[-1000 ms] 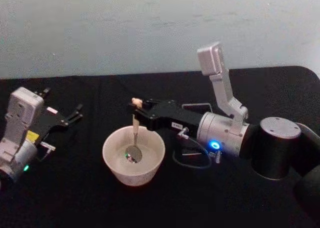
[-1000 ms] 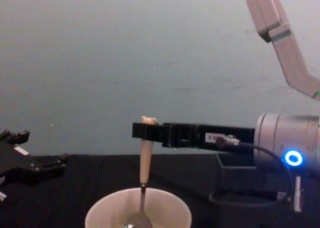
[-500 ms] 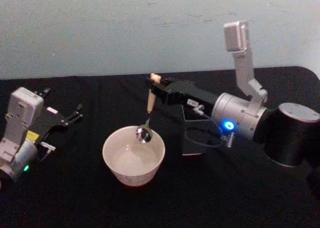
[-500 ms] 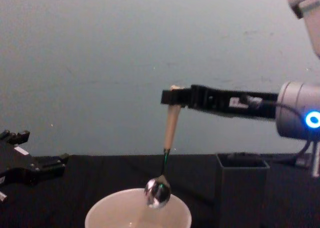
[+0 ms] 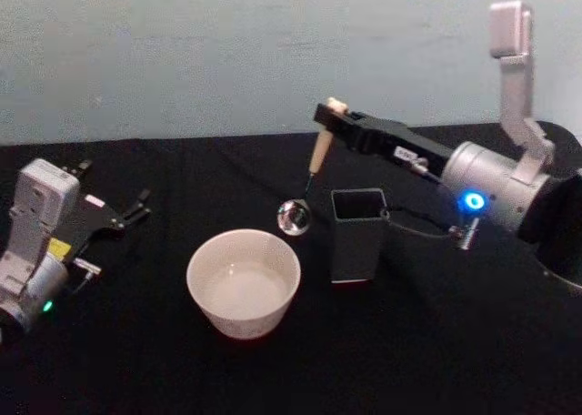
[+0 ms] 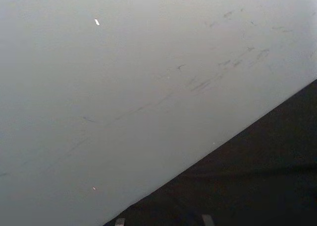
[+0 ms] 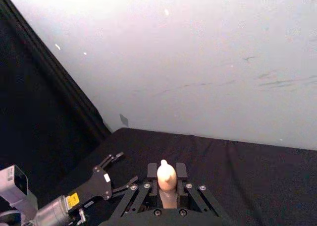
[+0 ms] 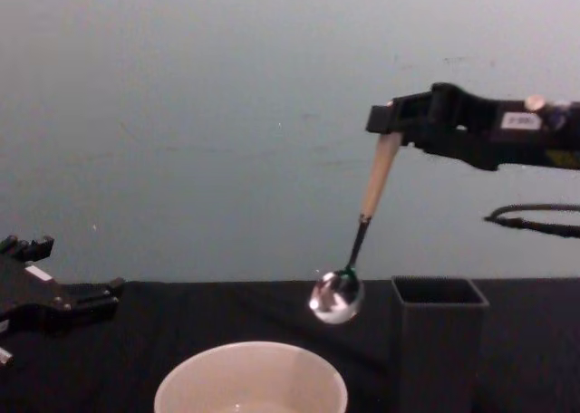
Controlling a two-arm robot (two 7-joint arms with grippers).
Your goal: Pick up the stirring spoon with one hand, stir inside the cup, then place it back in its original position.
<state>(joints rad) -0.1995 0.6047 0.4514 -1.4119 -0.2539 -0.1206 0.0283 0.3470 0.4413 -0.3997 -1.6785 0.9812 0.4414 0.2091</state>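
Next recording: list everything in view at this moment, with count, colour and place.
spoon: 1, shiny bowl, beige handle, hanging tilted in the air between cup and holder
cup: 1, cream-white, on the table, centre front
holder: 1, dark grey, on the table, right of the cup
table: 1, black, across the foreground
wall: 1, pale grey, behind the table
right tool: 1, black, raised, shut on the spoon's handle top
left tool: 1, black, open, parked at the table's left
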